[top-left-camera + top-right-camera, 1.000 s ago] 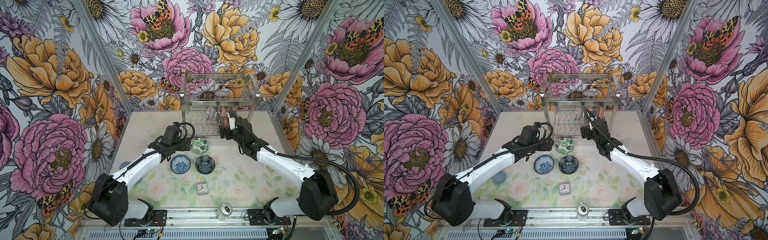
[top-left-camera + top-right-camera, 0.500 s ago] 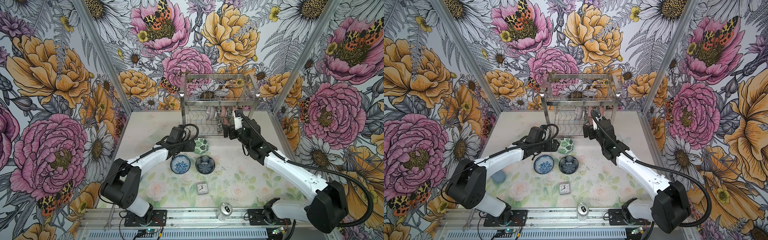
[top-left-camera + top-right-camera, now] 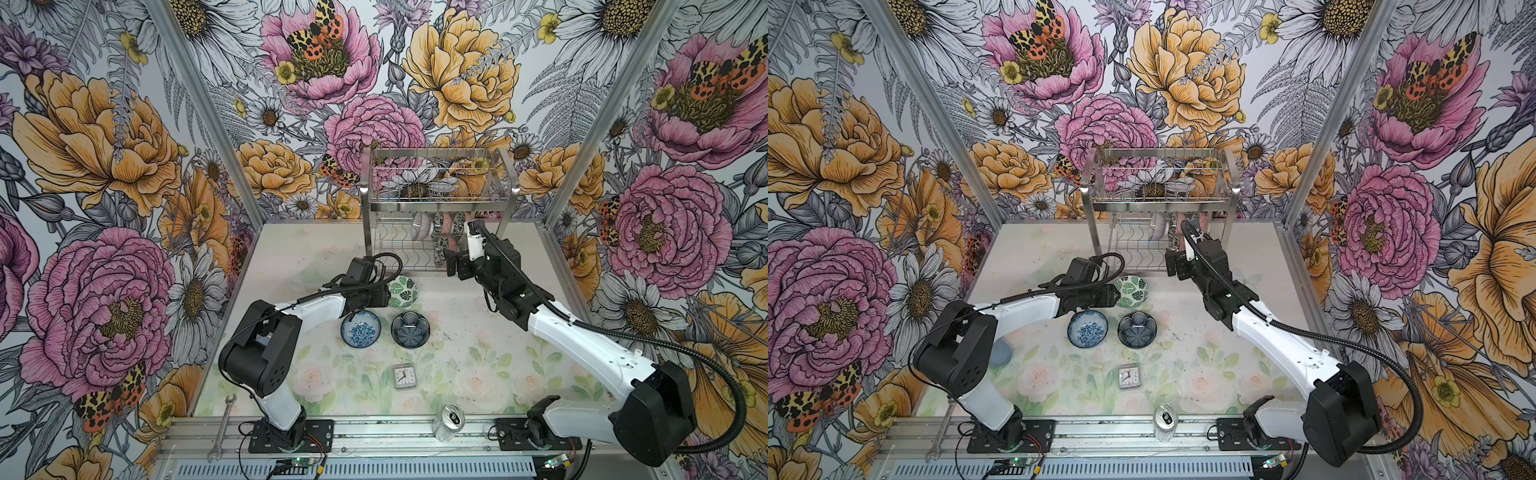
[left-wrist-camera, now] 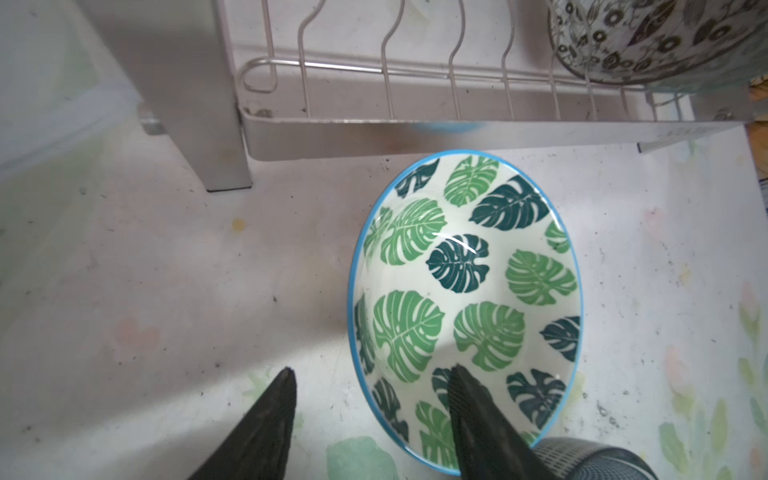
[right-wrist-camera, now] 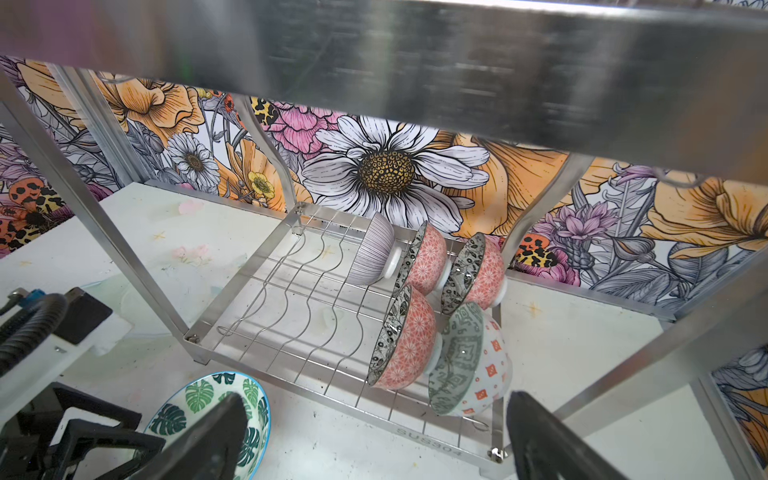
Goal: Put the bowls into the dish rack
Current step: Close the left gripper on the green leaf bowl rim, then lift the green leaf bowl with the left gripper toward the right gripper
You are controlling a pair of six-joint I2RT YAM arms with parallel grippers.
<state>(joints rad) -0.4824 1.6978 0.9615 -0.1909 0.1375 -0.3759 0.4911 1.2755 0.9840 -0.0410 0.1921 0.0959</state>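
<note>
The left gripper (image 4: 370, 370) was seen low over the table (image 4: 166, 270). Its fingers (image 4: 478, 415) were set part way apart astride the near rim of the leaf bowl (image 4: 465, 291). One finger was placed inside the bowl and the other outside it. A gap could be seen between that outer finger and the rim, so nothing was pinched. The leaf bowl was found upright on the table just in front of the dish rack (image 3: 436, 203), near its lower tier but apart from it. Further from the rack, a blue flowered bowl (image 3: 360, 328) and a dark blue bowl (image 3: 409, 329) were set side by side, upright and close together. A narrow strip of table was left showing between them.

The right gripper (image 5: 376, 397) was held at the front of the rack, with its fingers spread wide and empty. In the wavy-wire lower tier, five bowls were stood on edge toward one end: a striped bowl (image 5: 374, 249), three pink bowls (image 5: 428, 257) and a green patterned bowl (image 5: 469, 357). The front pink bowl and the green patterned bowl were pressed close together.

A small clock (image 3: 404, 376) was laid flat on the table, well apart from the rack. A drink can (image 3: 449, 422) was stood at the front edge.
</note>
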